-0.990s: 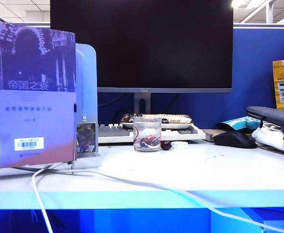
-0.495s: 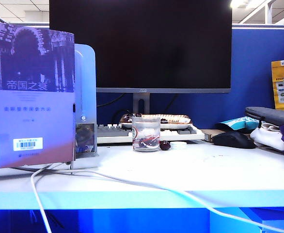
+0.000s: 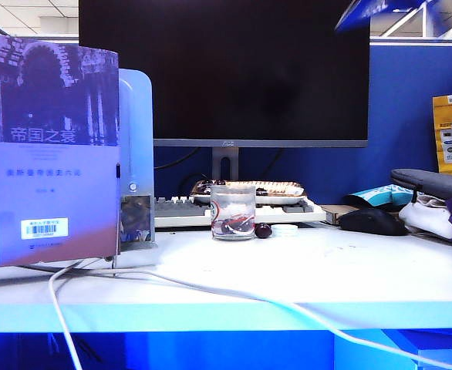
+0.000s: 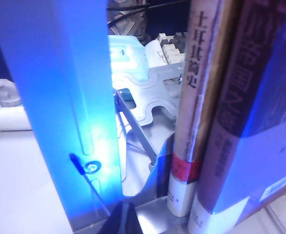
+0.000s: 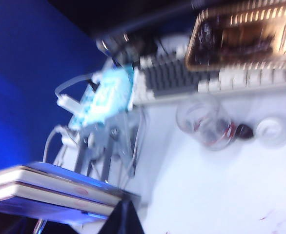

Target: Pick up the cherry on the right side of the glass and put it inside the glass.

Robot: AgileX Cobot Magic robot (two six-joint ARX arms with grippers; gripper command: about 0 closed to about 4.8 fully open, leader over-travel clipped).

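Resting on the white desk (image 3: 349, 270) near its back edge, the cherry (image 3: 263, 230) touches the glass (image 3: 233, 212), awaiting the clenched, empty right gripper (image 5: 123, 217) overhead; left gripper (image 4: 123, 219) shut and empty.

Below my right hand a white desk (image 3: 349, 270) carries a flat white round disc (image 5: 271, 130), a pale keyboard (image 5: 182, 78) and upright books (image 5: 50, 192).
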